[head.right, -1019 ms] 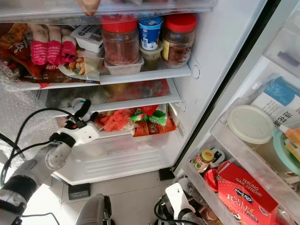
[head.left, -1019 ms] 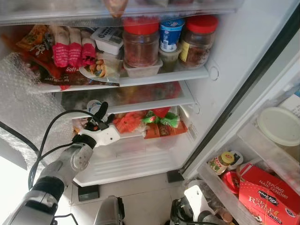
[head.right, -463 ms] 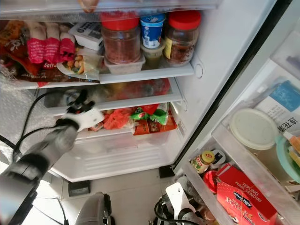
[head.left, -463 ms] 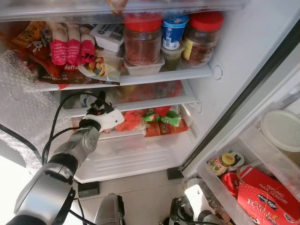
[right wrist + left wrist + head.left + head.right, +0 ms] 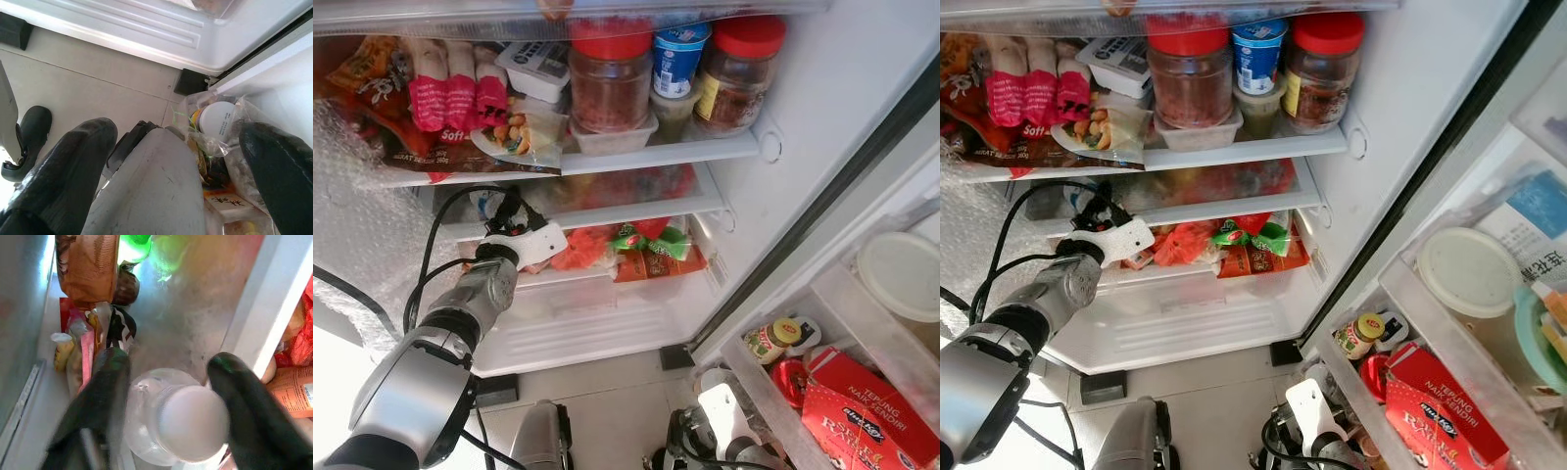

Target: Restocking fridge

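Bottle (image 5: 171,423) sits on the fridge's second shelf (image 5: 636,211), at nine o'clock of the red bags, between the spread fingers of the left pincer (image 5: 168,396). Right pincer (image 5: 181,161) hangs spread below. Best to leave the bottle lying and back straight out.

You get bright, even light inside the white open fridge (image 5: 822,108), with the head views sharp. Daylight washes out the pale tiled floor (image 5: 333,362) at the lower left corner. In the left wrist view the black fingers (image 5: 244,416) are blurred and the clear round-lidded bottle (image 5: 176,423) looks soft.
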Controlling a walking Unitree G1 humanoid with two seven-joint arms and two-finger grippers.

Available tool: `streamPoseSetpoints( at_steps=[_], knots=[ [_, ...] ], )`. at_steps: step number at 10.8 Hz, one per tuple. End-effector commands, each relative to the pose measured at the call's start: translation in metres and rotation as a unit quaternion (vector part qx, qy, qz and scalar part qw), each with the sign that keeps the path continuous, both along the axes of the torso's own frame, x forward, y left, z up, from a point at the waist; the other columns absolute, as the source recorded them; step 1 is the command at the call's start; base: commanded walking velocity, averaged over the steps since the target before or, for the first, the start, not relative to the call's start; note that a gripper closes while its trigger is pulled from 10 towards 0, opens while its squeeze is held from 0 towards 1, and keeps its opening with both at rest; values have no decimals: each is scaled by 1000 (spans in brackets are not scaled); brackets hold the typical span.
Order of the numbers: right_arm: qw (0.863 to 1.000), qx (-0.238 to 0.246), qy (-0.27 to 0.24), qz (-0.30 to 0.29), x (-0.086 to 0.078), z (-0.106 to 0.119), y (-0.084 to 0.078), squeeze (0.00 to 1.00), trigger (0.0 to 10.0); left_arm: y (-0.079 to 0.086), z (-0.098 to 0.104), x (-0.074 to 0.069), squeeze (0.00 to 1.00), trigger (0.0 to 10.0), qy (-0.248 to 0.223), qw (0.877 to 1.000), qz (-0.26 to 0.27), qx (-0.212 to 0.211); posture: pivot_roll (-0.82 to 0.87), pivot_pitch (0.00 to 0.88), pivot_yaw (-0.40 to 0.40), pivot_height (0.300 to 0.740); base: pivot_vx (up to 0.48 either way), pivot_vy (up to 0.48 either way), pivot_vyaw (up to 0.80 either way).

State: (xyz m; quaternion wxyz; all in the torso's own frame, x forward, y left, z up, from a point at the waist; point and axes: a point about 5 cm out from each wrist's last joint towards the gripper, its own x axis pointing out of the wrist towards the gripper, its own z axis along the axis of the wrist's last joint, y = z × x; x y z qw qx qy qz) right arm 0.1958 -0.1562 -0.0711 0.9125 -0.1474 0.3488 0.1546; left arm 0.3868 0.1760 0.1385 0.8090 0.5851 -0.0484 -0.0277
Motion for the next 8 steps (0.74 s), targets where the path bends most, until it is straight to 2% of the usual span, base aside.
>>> streamPoseSetpoints(
  at_steps=[1, 2, 3, 4, 5, 7, 8],
  knots=[
    [992, -17, 123, -12, -62, -30, -9, 0, 10000, 1, -1, -1, 1000, 10000, -3, 1000, 3, -7, -22, 239, -66, 634, 0, 0, 0],
    [992, -21, 122, -11, -60, -30, -11, 0, 10000, 2, 2, 0, 1000, 10000, -4, 1000, 1, -29, -24, 236, -64, 634, 0, 0, 0],
    [992, -22, 123, -18, -60, -30, -14, 0, 10000, -2, 7, 2, 1000, 10000, 12, 993, -11, -117, -23, 232, -63, 634, 0, 0, 0],
    [992, -23, 123, -18, -60, -30, -14, 0, 10000, -6, 12, 3, 1000, 10000, 21, 982, -27, -183, -22, 231, -61, 634, 0, 0, 0],
    [992, -22, 122, -17, -60, -30, -13, 0, 10000, -11, 14, 3, 1000, 10000, 22, 979, -53, -193, -15, 228, -63, 634, 0, 0, 0],
    [992, -20, 120, -17, -58, -29, -11, 0, 10000, -23, 12, -5, 1000, 10000, 22, 974, -127, -186, -10, 224, -62, 634, 0, 0, 0],
    [993, -21, 119, -16, -57, -29, -11, 0, 10000, -44, 10, -19, 0, 10000, 53, 947, -241, -206, -7, 223, -61, 634, 0, 0, 0]
  ],
)
